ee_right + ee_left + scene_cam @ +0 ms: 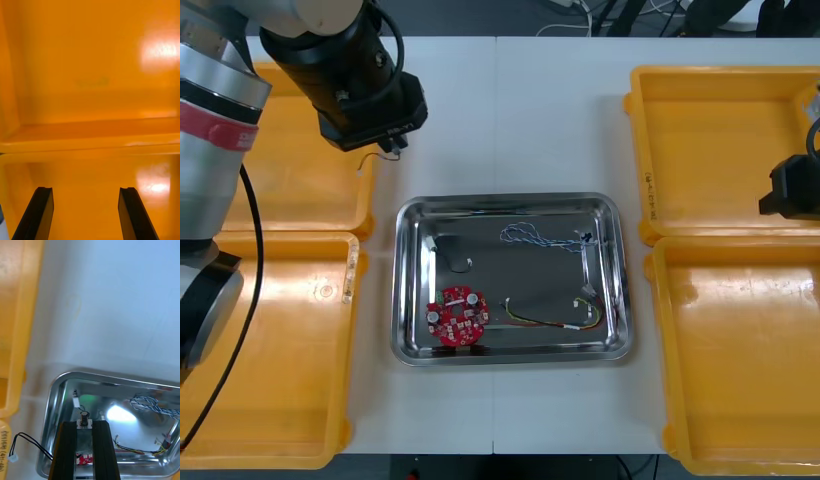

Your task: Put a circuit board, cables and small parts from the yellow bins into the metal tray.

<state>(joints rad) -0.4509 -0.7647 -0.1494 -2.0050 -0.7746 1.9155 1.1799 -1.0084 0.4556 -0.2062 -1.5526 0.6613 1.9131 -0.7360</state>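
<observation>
Fingers of the left end effector [85, 423] pinch a small metal part [84, 418], mostly hidden between them, near a rounded corner of the shiny metal tray [58, 390]; right end effector [86, 195] spreads empty over yellow bins [90, 138].

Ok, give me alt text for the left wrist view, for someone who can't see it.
The left claw is shut on a small metal part, with a black cable trailing beside it. Past it lies the metal tray, holding a blue and white cable, a red and yellow cable and a red circuit board.
</observation>
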